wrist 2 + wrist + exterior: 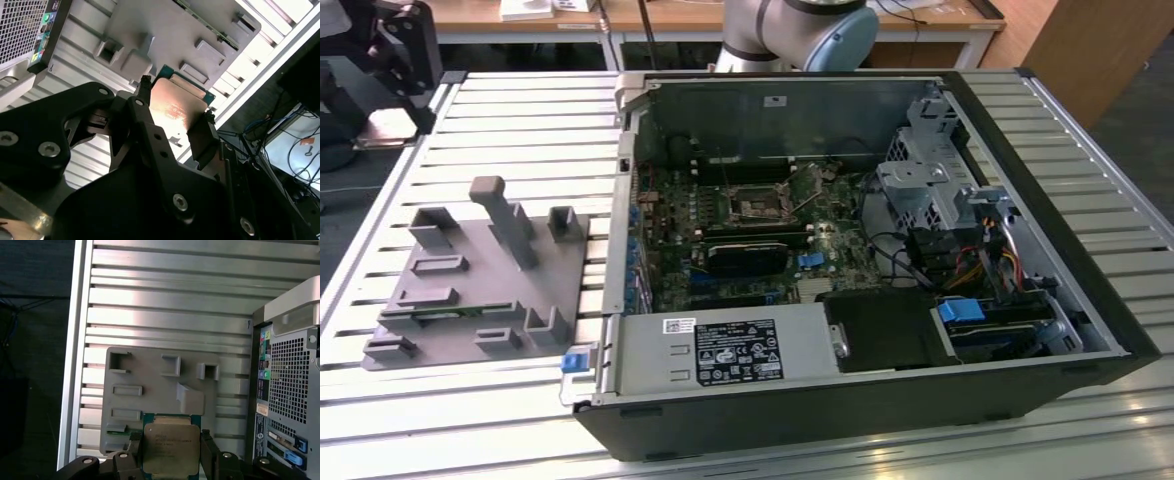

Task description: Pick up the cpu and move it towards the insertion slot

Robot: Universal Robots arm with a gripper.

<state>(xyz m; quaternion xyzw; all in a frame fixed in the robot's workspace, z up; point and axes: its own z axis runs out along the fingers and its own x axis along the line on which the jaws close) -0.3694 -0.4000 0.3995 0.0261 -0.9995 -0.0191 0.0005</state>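
gripper | jaws narrowed, pinching the cpu by two opposite edges | hanging above the grey fixture plate | insertion slot sitting uncovered

The open case leaves free room straight above the insertion slot; a metal drive cage rises near it, a black module just beside it.
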